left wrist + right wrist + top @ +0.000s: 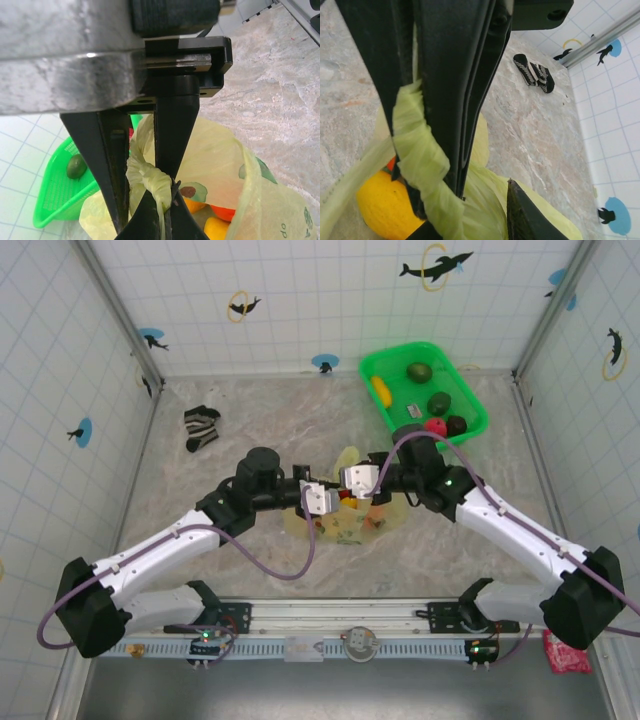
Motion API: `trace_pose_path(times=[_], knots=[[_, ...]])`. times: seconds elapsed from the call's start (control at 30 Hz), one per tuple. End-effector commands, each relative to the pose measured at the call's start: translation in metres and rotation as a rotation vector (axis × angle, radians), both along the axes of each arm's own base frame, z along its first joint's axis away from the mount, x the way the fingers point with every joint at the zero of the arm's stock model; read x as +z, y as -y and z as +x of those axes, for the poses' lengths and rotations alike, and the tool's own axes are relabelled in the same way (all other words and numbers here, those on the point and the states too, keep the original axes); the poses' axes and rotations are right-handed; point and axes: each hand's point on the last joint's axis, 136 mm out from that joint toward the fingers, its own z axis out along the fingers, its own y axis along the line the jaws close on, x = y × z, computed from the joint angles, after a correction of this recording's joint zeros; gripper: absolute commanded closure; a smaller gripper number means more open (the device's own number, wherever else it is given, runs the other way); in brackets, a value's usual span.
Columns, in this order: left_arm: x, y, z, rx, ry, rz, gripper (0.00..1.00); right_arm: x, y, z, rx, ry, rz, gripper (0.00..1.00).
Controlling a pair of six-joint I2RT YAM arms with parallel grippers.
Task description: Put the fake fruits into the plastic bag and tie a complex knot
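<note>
The pale-yellow plastic bag (345,525) lies mid-table under both grippers, which meet over it. My left gripper (169,220) (325,500) is shut on a twisted, knot-like bunch of the bag's handle (150,177). Through the film I see orange (194,205), red (223,213) and yellow (216,230) fake fruits. My right gripper (485,210) (355,485) is open by a narrow gap with bag film in it. A handle strand (420,160) loops round my left gripper's fingers. A yellow fruit (382,207) sits below.
A green basket (470,400) at the back right holds several more fruits, among them a dark green one (76,166). A striped sock (200,427) (535,72) lies at the back left. A red cloth (567,652) lies off the near right corner.
</note>
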Motion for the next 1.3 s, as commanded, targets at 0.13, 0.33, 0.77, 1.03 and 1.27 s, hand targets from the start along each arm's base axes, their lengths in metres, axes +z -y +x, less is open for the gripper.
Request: trace_pose_path(times=[0.13, 0.33, 0.77, 1.03, 1.27], knots=[[-0.003, -0.001, -0.013, -0.058, 0.018, 0.006, 1.0, 0.005, -0.006, -0.006, 0.028, 0.001, 0.083, 0.86], [-0.004, -0.001, -0.015, -0.06, -0.018, 0.001, 0.9, 0.01, -0.004, -0.005, 0.006, 0.054, 0.14, 0.98], [0.044, -0.01, -0.043, -0.108, -0.143, -0.12, 0.53, 0.019, 0.01, 0.003, -0.032, 0.221, 0.166, 1.0], [0.129, -0.034, -0.069, -0.357, -0.374, -0.316, 0.55, 0.018, 0.012, -0.002, -0.014, 0.225, 0.157, 1.0], [0.13, -0.015, 0.004, -0.085, -0.517, -0.405, 0.63, 0.023, 0.013, -0.009, 0.013, 0.223, 0.173, 1.0]])
